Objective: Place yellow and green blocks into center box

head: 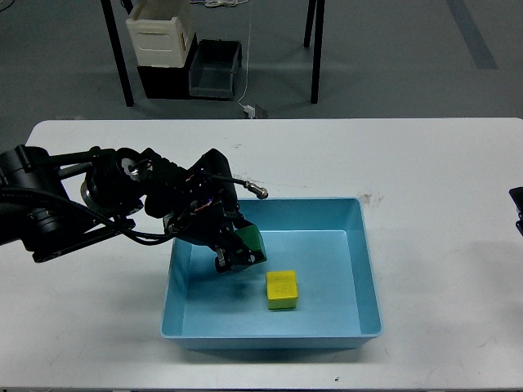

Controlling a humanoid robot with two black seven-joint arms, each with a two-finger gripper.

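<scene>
The light-blue tray [359, 278] already holds the yellow block [282, 291], while the left claw [239, 251], clamped on the green block's [249, 238] flat sides, seems to carry something light, rigid and unlikely to slip.

Tray [359, 269] on table [425, 163], near front edge, roughly centre. One block [282, 291] inside tray on floor, front-middle. Second block [250, 240] held in left gripper [237, 249] over tray's left part — just left and behind first block, apart from it. Left arm reaches in from left across table. Right gripper [517, 211] barely in at right edge. Behind table, on floor — bin [159, 37] stacked on a box, crate [214, 69] just right of it.
</scene>
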